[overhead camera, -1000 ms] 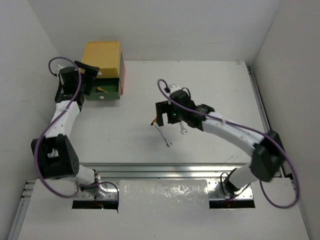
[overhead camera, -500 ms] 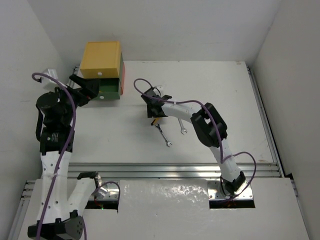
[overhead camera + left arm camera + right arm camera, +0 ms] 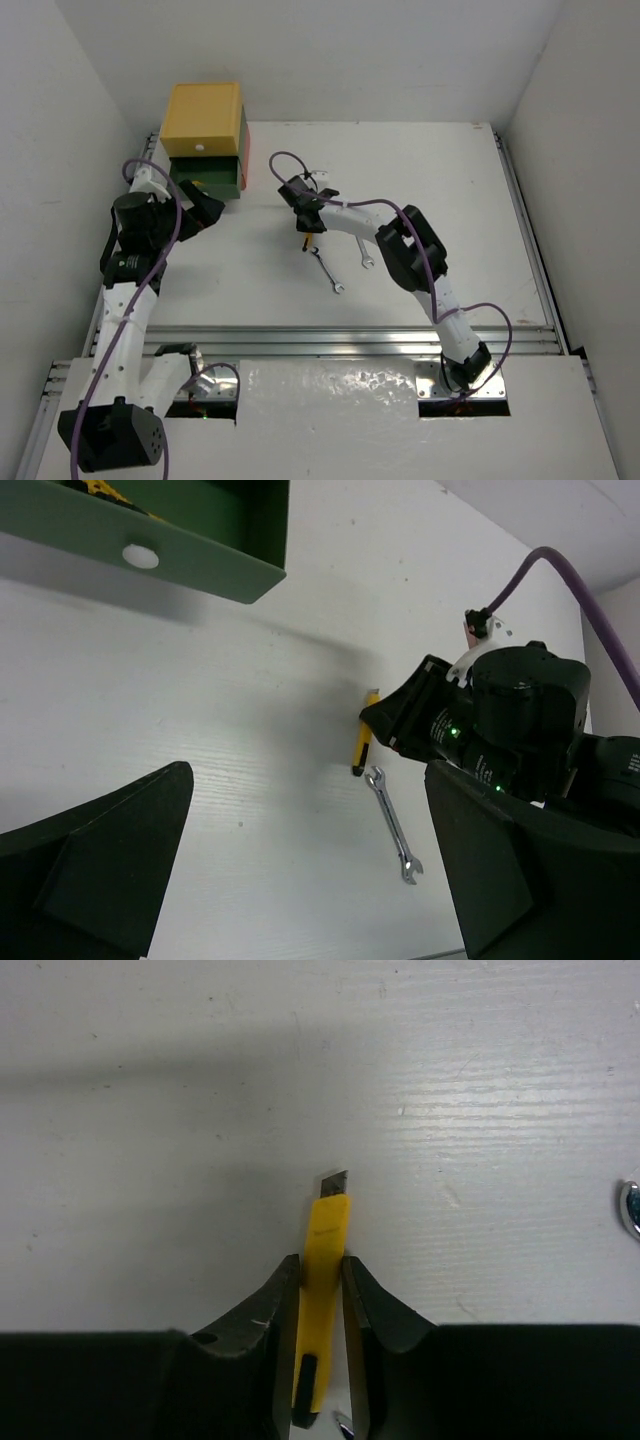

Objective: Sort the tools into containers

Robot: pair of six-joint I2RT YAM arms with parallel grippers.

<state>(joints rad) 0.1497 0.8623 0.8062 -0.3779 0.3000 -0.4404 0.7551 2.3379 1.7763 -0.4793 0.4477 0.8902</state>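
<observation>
My right gripper (image 3: 321, 1260) is shut on the yellow-black utility knife (image 3: 328, 1222), which lies flat on the table with its blade pointing away. From above, the right gripper (image 3: 308, 225) sits over the knife (image 3: 310, 241) mid-table. Two silver wrenches (image 3: 327, 270) (image 3: 367, 257) lie to its right, nearer the front rail. The stacked containers stand at the back left: yellow (image 3: 203, 115) on top, the green drawer (image 3: 215, 178) pulled out, red-orange (image 3: 246, 150) at the side. My left gripper (image 3: 205, 210) hangs open and empty just in front of the green drawer (image 3: 200, 565). A yellow tool tip (image 3: 100, 486) shows inside.
White walls close in the table on the left, back and right. A metal rail (image 3: 350, 340) runs along the near edge. In the left wrist view one wrench (image 3: 392, 825) lies next to the knife (image 3: 362, 745) under the right gripper (image 3: 400, 725).
My right gripper's fingers have closed onto the utility knife. My left gripper has pulled back from the green drawer toward the front of the table and stands wide open.
</observation>
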